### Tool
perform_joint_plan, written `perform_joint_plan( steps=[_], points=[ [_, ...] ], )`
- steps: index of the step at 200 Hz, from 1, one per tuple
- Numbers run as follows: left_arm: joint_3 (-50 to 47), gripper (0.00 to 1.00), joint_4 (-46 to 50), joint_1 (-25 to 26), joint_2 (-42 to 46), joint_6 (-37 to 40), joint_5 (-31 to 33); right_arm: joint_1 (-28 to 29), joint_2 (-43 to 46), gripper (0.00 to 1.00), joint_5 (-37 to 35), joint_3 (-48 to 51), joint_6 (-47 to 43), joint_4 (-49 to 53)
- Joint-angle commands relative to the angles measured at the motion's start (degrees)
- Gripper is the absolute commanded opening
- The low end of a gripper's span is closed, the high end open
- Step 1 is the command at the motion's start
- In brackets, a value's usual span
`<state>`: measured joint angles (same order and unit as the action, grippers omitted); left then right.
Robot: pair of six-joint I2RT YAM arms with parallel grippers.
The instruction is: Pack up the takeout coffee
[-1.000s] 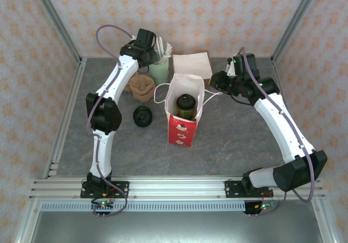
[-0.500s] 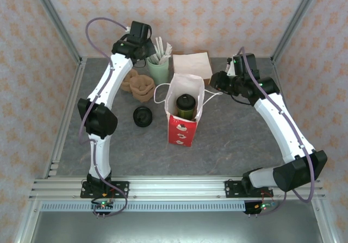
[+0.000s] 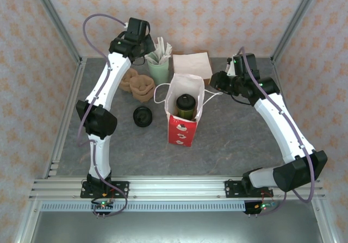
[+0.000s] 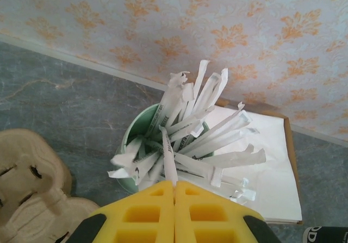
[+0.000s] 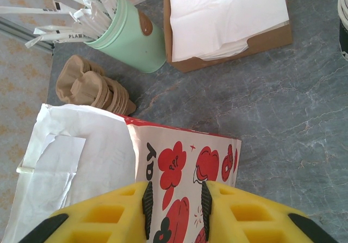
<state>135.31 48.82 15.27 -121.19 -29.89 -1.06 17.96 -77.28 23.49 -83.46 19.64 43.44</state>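
- Coffee first: the takeout coffee (image 3: 185,104) stands upright inside the red bag (image 3: 181,129), its round black lid showing through the bag's open mouth from above
- That bag stands about the middle of the grey tabletop (image 3: 244,139), its white lining spread open and a thin white handle looping out on each side
- Over at the back, the left gripper (image 4: 174,191) hangs above the green cup (image 3: 159,69), which is crammed with wrapped straws (image 4: 196,129)
- Its yellow jaws are pressed tight together, and one paper-wrapped straw runs right down to the seam between them; from where I stand I cannot tell whether it is really pinched
- The right gripper (image 3: 216,83) sits just beside the bag's right rim, close to the handle loop on that side
- Its jaws stand a narrow way apart; in the right wrist view the bag's red printed side shows through the gap, and the tips are in view, with nothing between them
- A cardboard box of white napkins (image 3: 191,64) lies just behind the bag, right next to the green cup
- A stack of brown pulp carriers (image 3: 138,85) rests to the left of the cup
- Black lids (image 3: 143,116) lie on the tabletop left of the bag, apart from it
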Motion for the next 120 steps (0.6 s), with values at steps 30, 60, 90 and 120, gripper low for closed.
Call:
perform_joint_plan(
  steps=[30,60,90,120],
  points=[
    [-0.4,0.08,2.3,0.3,-1.3,2.3,-0.1,0.2,1.7,0.32,-1.7,0.2,-1.5,-0.7],
    [-1.0,0.06,1.2,0.3,1.1,3.4,-1.2,0.2,1.6,0.32,-1.5,0.2,-1.3,-1.1],
    [0.8,0.02,3.9,0.4,4.1,5.4,0.0,0.2,1.8,0.32,-1.6,0.3,-1.3,-1.2],
    [-0.2,0.01,6.7,0.6,9.7,7.4,0.6,0.2,2.5,0.32,-2.1,0.3,-1.2,-1.6]
  ],
)
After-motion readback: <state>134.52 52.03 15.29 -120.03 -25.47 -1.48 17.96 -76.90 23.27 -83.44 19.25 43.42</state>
